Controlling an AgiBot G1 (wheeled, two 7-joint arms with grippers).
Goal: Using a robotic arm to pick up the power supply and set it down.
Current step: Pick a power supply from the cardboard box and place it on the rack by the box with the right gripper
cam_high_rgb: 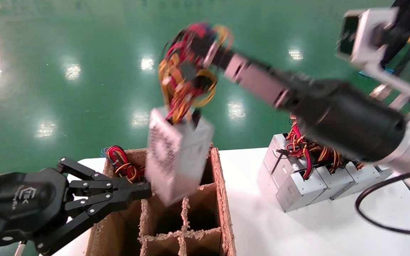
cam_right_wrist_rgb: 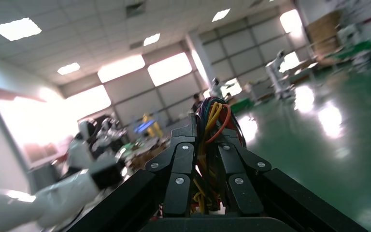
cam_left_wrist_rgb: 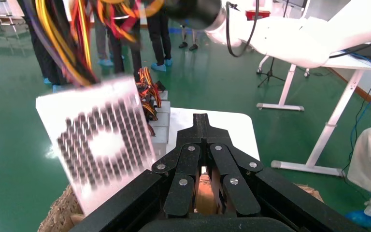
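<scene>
Right gripper [cam_high_rgb: 205, 53] is reaching out high over the far side of the cardboard box [cam_high_rgb: 222, 199], its fingers [cam_right_wrist_rgb: 183, 159] closing tight on the wire bundle [cam_high_rgb: 187, 71]; red, yellow and orange wires are showing squeezed between them in the right wrist view. The fingers are gripping wires only, not the metal case.

The power supply [cam_high_rgb: 176, 156] is hanging from that bundle, tilted, in the air above the box's rear compartments, its lower corner dipping toward the dividers. Whether it is touching the cardboard cannot be told through the blur. Its perforated vent face [cam_left_wrist_rgb: 104, 145] is facing the left wrist camera.

Left gripper [cam_high_rgb: 133, 190] is sitting low at the near left of the box, fingers [cam_left_wrist_rgb: 203, 128] pressed together with nothing between them, tips pointing at the hanging unit and lying just beside its lower edge. Contact is unclear.

More wires [cam_high_rgb: 121, 161] are lying in the box's rear left compartment. A row of other silver units [cam_high_rgb: 304, 181] is sitting on the white table [cam_high_rgb: 297, 231] to the right, under the right arm.
</scene>
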